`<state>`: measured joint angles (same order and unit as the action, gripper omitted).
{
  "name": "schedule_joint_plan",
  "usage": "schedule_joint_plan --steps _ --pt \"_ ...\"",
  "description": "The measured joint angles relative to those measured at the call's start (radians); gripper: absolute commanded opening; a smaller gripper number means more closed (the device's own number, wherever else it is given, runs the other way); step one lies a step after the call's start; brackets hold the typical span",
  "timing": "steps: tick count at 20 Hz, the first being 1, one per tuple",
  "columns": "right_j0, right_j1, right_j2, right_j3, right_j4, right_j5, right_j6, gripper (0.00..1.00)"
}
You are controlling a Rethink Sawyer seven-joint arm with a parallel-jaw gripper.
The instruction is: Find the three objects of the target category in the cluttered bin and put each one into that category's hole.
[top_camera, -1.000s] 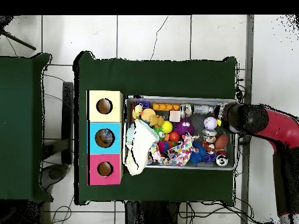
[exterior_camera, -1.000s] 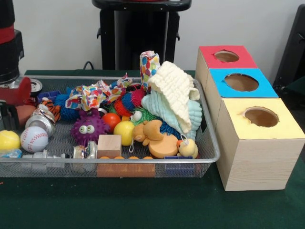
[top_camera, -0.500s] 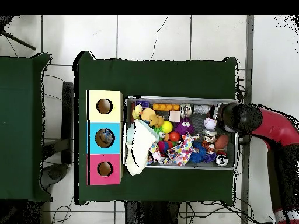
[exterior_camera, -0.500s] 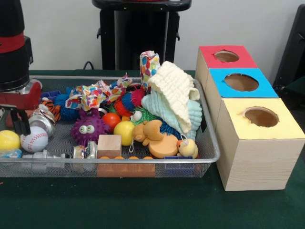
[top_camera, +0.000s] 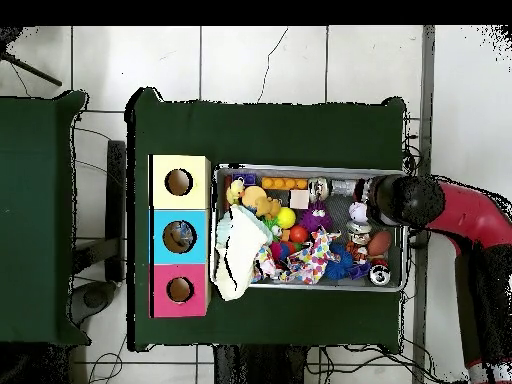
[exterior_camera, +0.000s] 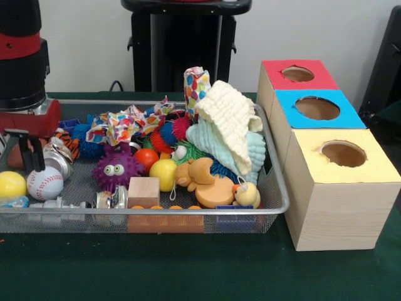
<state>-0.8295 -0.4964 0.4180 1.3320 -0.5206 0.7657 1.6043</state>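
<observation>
Green cloth covers the table [exterior_camera: 188, 269], where a wire-mesh bin [exterior_camera: 276, 188] sits beside three wooden boxes with holes: red [exterior_camera: 298, 74], blue [exterior_camera: 317, 108] and yellow [exterior_camera: 343, 153]. At the bin's 9 o'clock end in the front view, the gripper [exterior_camera: 25, 153] hangs just above a baseball [exterior_camera: 44, 182] and a metal can [exterior_camera: 53, 160]; both dark fingers show, closed together. A cream cloth [exterior_camera: 229, 122] hides the toys beneath.
</observation>
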Motion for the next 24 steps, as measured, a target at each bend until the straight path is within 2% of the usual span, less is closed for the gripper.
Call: schedule_joint_plan --steps 11,18,24 --pt "0.009 -0.029 -0.003 0.020 0.000 0.000 0.000 0.00" --pt "-0.018 0.017 0.013 0.013 -0.004 0.000 0.000 0.00" --pt "-0.047 0.086 0.041 -0.025 -0.011 0.000 0.000 0.00"
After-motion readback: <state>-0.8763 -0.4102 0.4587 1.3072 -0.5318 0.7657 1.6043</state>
